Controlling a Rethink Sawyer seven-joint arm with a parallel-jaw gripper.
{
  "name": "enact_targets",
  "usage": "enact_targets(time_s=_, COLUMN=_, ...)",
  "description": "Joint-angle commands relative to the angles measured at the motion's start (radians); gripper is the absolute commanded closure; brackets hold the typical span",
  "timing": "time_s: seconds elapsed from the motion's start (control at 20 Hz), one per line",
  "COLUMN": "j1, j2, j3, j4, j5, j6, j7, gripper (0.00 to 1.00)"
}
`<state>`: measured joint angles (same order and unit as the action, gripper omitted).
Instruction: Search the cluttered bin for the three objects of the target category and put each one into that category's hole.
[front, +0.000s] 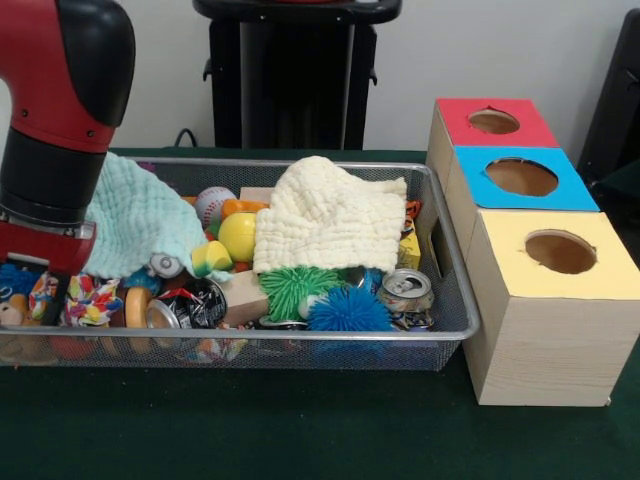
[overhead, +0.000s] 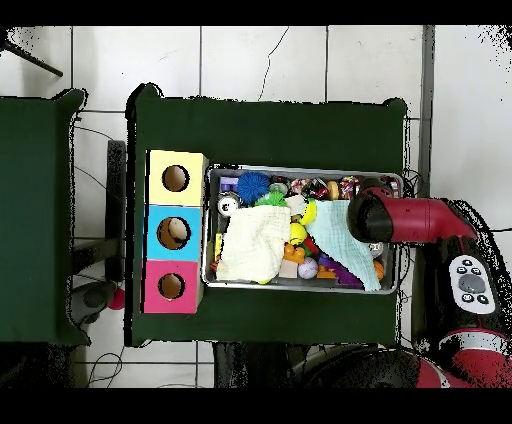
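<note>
Here the wire-mesh bin (front: 455, 300) sits on the dark green table (front: 300, 430), filled with clutter; no plush toy can be picked out for certain, though a small yellow and green soft shape (front: 210, 258) lies just beside a yellow ball. The gripper (front: 50, 290) reaches down into the bin's left end in the front view, its tip sunk among the objects, so whether it is wide or narrow cannot be told. The red and black arm (overhead: 405, 220) crosses the same end of the bin in the overhead view.

The red-topped box's hole (front: 493, 121) lies well apart from the gripper, beyond the bin's opposite end, farthest back in a row with the blue-topped box (front: 522, 178) and the yellow-topped box (front: 558, 255).

Touching the arm, a pale mint cloth (front: 140, 225) drapes over the contents; farther off, a cream cloth (front: 325, 215) covers much of the bin's half nearer the boxes. Around it lie a green spiky ball (front: 295, 287), a blue spiky ball (front: 347, 312), a drinks can (front: 405, 292), a yellow ball (front: 238, 236) and a baseball (front: 213, 205).

The table stands on a white tiled floor (overhead: 260, 60).
</note>
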<state>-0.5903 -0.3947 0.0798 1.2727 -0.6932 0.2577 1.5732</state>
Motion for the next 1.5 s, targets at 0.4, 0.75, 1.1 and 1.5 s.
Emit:
enact_targets(time_s=0.4, j1=-0.073, j2=0.071, j3=0.079, j4=0.006, j5=-0.034, j6=0.098, j7=-0.106, gripper=1.0)
enact_targets(time_s=0.75, j1=-0.086, j2=0.07, j3=0.102, j4=0.008, j5=-0.03, j6=0.124, j7=-0.125, gripper=1.0)
enact_targets(time_s=1.1, j1=-0.075, j2=0.073, j3=0.095, j4=0.009, j5=-0.01, j6=0.191, j7=-0.126, gripper=1.0)
enact_targets(time_s=1.5, j1=-0.075, j2=0.022, j3=0.104, j4=0.077, j5=0.033, j6=0.238, j7=-0.09, gripper=1.0)
